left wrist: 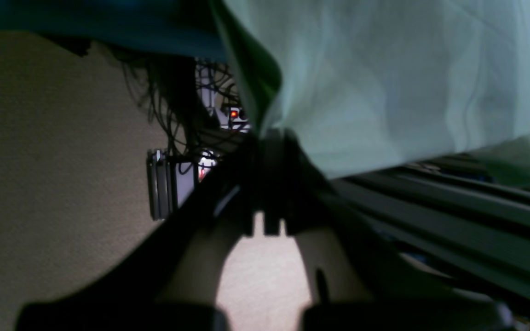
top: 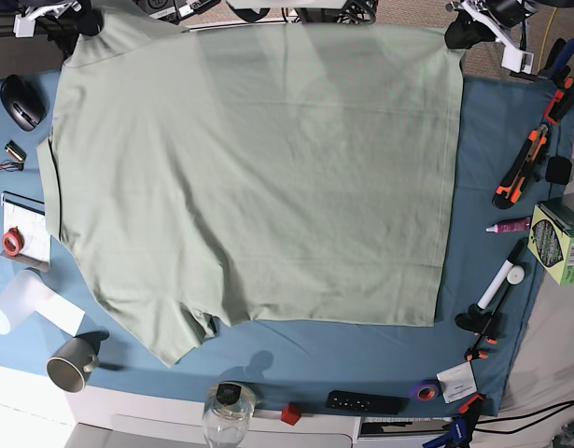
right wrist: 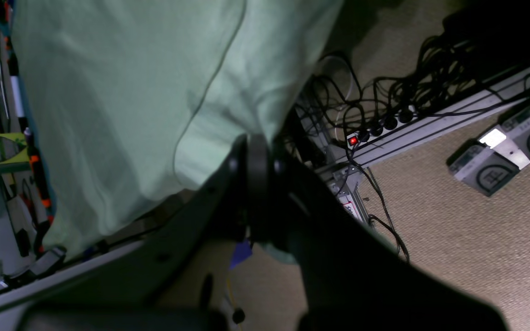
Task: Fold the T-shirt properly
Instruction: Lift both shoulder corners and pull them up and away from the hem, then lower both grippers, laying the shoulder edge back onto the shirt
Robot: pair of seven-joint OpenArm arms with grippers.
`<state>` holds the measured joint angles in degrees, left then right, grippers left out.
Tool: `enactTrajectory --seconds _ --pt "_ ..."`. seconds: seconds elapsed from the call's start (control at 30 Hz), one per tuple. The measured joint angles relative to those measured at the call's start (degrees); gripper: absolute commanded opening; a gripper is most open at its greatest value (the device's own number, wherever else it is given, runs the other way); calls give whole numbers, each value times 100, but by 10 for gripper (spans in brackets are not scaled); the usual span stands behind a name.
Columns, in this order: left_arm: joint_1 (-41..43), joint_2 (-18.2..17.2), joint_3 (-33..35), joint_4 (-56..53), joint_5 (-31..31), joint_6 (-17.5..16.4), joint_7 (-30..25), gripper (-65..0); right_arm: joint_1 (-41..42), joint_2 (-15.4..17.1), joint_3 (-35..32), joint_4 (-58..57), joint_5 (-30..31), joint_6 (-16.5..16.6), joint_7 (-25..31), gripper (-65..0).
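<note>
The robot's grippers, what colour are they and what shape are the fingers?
Both wrist views show the left gripper and the right gripper as black. Each has two long dark fingers that spread wide near the camera and narrow to a thin tip. In the base view, the arm ends show white and black parts.

A table (top: pixel 492 131) under a blue cloth (top: pixel 315 350) stands on beige carpet (right wrist: pixel 467 239), with tangled black cables (right wrist: pixel 384 105) and a lit power strip (right wrist: pixel 384 126) on an aluminium rail below
</note>
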<state>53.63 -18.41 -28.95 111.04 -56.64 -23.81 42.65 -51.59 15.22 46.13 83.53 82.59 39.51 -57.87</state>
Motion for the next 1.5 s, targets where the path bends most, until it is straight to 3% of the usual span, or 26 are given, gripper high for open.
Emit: enactTrajectory --seconds 0.77,0.93,1.03,1.23,1.5 --pt "118 94 0 4 4 -66 44 -650 -256 -20 0 13 146 0 -22 -650" --pt "61 94 -2 420 -9 -129 -31 -650 -254 -48 0 533 125 -15 -22 -650" --pt "-96 105 -2 603 9 -129 -2 -650 -103 -258 28 1054 101 -46 -24 -650" --pt "-693 109 0 610 225 -131 -111 -650 782 -704 20 1620 -907 -9 308 -650" --pt "-1744 109 826 396 1108 -83 -411 -650 2260 -765 11 1604 -2227 -7 763 -650"
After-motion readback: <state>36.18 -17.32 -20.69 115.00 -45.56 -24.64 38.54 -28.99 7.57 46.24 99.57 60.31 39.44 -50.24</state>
